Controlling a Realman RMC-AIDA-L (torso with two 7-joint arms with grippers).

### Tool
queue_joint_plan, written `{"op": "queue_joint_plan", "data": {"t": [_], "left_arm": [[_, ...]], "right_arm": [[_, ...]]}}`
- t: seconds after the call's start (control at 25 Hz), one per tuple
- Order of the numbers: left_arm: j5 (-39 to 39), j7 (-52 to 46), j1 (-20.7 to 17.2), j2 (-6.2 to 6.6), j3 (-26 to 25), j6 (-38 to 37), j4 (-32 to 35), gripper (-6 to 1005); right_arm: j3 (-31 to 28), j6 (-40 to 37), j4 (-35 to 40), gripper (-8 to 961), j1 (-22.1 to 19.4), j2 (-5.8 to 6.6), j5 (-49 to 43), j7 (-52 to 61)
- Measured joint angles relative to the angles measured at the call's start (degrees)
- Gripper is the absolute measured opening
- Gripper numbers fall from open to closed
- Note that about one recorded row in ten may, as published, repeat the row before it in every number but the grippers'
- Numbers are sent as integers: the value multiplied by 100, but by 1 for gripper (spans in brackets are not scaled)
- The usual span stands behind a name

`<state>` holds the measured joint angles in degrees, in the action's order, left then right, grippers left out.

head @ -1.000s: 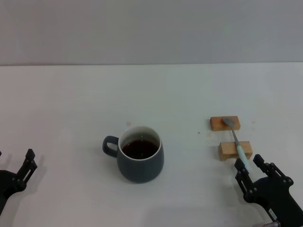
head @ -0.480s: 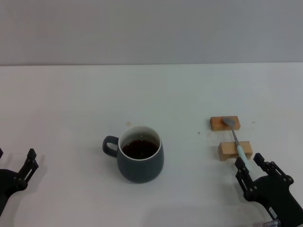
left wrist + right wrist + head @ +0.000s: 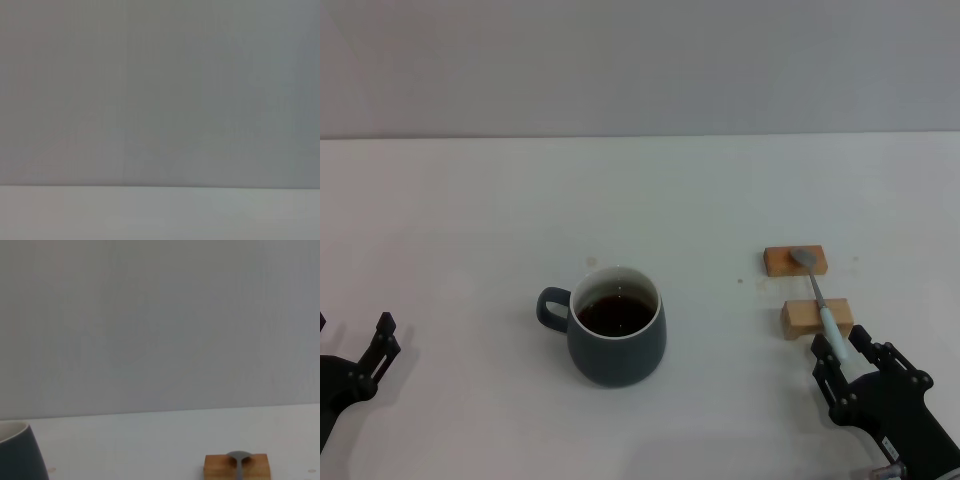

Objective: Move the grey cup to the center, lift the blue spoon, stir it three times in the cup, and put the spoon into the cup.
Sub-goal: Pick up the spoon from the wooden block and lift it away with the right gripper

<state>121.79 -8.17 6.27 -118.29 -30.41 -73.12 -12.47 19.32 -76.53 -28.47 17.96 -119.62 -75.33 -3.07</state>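
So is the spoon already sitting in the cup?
No, the blue spoon lies across two wooden blocks to the right of the grey cup.

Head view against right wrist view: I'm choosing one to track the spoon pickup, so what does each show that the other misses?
Only the head view shows both end effectors: the left end effector idle at the table's near left, the right end effector open around the blue spoon's handle tip, plus the near wooden block. The right wrist view adds nothing of its own. Both show the grey cup, the far wooden block under the spoon's bowl, and the white table.
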Motion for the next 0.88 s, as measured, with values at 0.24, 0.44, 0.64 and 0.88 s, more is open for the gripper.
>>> {"op": "queue_joint_plan", "data": {"t": [0.24,0.44,0.64,0.88], "left_arm": [[-12,0,-2,-5,0,0,20,864],[-16,0,-3,-7,9,0,25,864],[-15,0,-17,-10,17,-10,25,864],[-6,-8,-56,-10,17,-42,10,863]], "right_arm": [[2,1,0,450,-1,6,0,0],[2,1,-4,433,-13,9,2,-1],[-32,1,-46,386,-53,6,58,-1],[-58,-70,-61,274,-118,2,55,-1]]}}
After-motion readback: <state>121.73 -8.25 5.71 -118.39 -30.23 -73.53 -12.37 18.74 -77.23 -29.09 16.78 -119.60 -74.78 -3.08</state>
